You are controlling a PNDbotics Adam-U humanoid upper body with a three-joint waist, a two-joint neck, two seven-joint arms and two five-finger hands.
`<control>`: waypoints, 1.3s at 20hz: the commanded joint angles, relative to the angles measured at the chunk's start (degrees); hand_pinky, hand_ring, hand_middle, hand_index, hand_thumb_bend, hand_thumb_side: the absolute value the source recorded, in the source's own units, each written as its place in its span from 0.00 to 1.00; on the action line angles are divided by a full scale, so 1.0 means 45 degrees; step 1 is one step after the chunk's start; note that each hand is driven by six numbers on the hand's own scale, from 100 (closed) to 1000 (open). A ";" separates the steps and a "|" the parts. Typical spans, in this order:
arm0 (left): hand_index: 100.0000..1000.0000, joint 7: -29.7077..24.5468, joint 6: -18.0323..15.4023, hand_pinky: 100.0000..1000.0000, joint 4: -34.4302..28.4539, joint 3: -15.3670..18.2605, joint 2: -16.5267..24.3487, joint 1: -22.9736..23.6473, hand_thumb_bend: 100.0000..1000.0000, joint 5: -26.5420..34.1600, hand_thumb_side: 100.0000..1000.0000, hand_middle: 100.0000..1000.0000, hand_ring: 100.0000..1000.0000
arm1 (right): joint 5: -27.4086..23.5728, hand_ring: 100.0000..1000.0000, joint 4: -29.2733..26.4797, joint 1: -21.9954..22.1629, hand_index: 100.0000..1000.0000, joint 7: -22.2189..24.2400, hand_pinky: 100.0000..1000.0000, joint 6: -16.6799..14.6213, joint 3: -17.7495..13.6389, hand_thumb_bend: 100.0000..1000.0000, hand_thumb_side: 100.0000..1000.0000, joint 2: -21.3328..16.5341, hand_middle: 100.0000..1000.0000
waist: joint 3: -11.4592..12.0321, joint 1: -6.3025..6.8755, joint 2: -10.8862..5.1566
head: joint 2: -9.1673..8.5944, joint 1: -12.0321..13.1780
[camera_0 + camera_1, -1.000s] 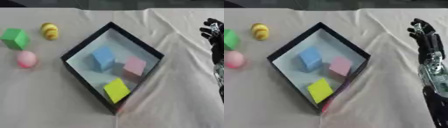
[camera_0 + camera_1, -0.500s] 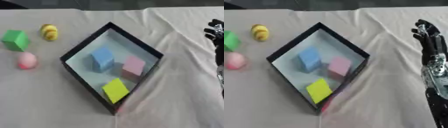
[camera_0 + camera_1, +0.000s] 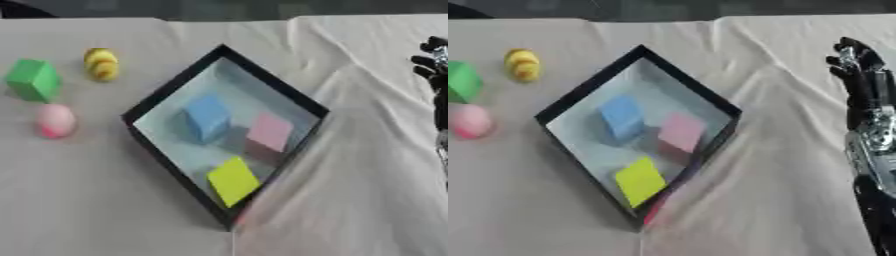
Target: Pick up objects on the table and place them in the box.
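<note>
Well left of right hand [image 3: 859, 75]: box [image 3: 588, 88].

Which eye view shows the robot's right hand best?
The right eye view: the right hand shows whole there, with its forearm running down the right edge, fingers pointing up the table. In the left eye view only its fingers and a strip of its palm and wrist show, cut off by the picture's right edge.
</note>
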 commanded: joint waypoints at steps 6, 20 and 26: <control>0.86 -0.1880 -0.0478 0.88 0.1158 -0.0758 -0.0631 -0.1647 0.76 -0.1900 0.00 0.81 0.88 | -0.0169 0.74 -0.0367 0.0032 0.79 0.0010 0.84 0.0037 -0.0063 0.00 0.58 -0.0349 0.74 | -0.0015 -0.0004 -0.0359 | -0.0169 0.0029; 0.85 -0.4863 -0.1349 0.89 0.1578 0.0487 -0.1554 -0.2580 0.68 -0.5241 0.00 0.81 0.89 | -0.0172 0.73 -0.0442 -0.0135 0.78 -0.0126 0.83 0.0187 0.0029 0.00 0.59 -0.0356 0.73 | -0.0111 -0.0079 -0.0006 | -0.0430 0.0271; 0.80 -0.4644 -0.1694 0.89 0.1957 0.1158 -0.1776 -0.2876 0.64 -0.6747 0.00 0.78 0.88 | -0.0111 0.73 -0.0532 -0.0149 0.78 -0.0161 0.83 0.0266 0.0079 0.00 0.59 -0.0457 0.73 | -0.0265 -0.0053 0.0197 | -0.0550 0.0409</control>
